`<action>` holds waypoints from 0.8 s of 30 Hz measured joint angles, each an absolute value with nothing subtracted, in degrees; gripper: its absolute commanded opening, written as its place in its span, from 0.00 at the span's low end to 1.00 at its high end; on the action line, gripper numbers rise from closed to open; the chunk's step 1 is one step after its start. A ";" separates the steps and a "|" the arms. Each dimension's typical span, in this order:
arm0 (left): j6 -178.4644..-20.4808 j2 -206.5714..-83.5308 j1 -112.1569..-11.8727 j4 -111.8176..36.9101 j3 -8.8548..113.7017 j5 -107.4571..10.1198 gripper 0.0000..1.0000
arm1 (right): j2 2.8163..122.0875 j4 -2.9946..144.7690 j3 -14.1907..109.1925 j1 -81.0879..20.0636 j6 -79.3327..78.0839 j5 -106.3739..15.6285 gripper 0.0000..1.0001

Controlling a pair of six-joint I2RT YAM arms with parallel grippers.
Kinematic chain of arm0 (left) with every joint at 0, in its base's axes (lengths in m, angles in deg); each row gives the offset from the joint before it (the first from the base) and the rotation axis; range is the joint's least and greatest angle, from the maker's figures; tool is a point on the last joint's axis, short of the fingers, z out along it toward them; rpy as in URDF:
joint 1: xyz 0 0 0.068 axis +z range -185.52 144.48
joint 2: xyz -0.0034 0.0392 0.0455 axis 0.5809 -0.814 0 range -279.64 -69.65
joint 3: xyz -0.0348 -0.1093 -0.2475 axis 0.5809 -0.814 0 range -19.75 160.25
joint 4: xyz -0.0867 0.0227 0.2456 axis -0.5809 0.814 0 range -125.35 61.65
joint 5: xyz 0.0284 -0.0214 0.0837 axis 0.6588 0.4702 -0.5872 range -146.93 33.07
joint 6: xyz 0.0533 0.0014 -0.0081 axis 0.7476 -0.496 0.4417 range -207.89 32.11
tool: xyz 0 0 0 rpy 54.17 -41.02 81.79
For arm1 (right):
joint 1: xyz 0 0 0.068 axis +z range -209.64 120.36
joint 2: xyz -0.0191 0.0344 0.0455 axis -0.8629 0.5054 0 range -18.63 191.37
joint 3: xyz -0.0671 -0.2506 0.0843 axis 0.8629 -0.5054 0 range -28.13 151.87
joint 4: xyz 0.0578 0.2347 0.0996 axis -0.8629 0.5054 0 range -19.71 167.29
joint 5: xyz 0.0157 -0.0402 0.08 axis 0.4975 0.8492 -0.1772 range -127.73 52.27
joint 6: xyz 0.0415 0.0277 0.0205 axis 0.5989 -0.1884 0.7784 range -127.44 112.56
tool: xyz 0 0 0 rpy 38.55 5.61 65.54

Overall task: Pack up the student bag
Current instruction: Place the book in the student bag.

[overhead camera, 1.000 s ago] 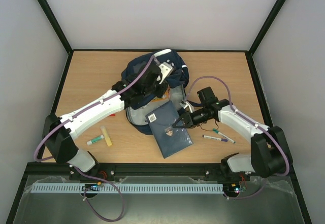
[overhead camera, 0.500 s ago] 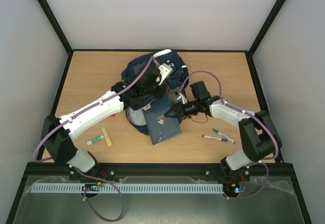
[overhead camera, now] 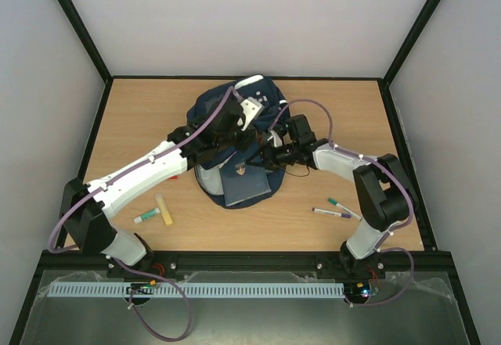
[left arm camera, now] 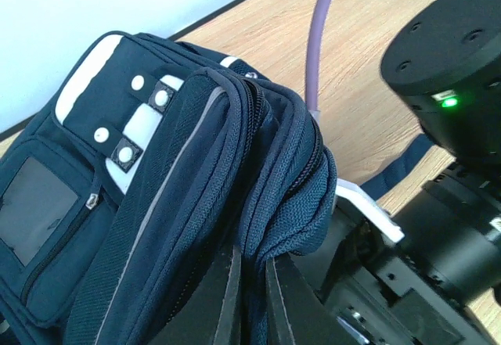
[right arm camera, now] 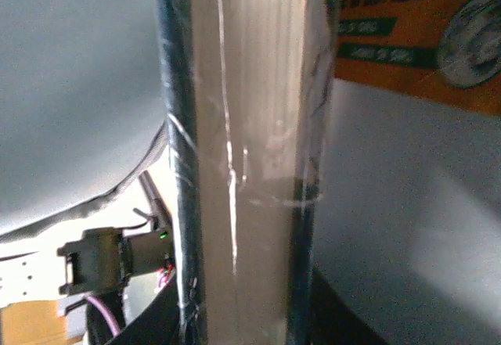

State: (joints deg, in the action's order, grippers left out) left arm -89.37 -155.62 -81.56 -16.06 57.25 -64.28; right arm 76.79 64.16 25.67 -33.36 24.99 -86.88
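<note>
The student bag, navy with white stripes, lies mid-table with its mouth toward me. My left gripper is shut on the bag's upper zipper rim and holds it lifted. In the left wrist view the fingers pinch a fold of navy fabric. My right gripper is shut on a dark-blue notebook whose far part lies in the bag's mouth. In the right wrist view the notebook's page edge stands upright between the jaws of my right gripper.
Two pens lie on the wood to the right of the bag. A green-capped marker and a yellow stick lie at the front left. Black frame rails border the table.
My right gripper has carried the notebook left and away from me, from the open table into the bag's mouth. The left gripper has kept its hold on the rim.
</note>
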 measured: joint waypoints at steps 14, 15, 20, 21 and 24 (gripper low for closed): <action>-88.32 -153.91 -81.43 -16.35 56.33 -65.38 0.02 | 79.00 69.65 30.15 -32.66 19.87 -73.59 0.51; -88.30 -153.83 -81.43 -16.35 56.22 -65.46 0.02 | 78.19 70.30 29.73 -32.74 18.60 -72.01 0.54; -88.25 -153.67 -81.45 -16.48 56.02 -65.51 0.02 | 71.67 74.85 28.05 -32.92 11.94 -66.42 0.56; -88.25 -153.67 -81.45 -16.48 56.00 -65.51 0.02 | 69.73 75.92 27.96 -32.96 9.88 -65.37 0.55; -88.23 -153.61 -81.47 -16.48 55.91 -65.51 0.02 | 62.19 78.85 26.61 -33.03 2.21 -63.71 0.50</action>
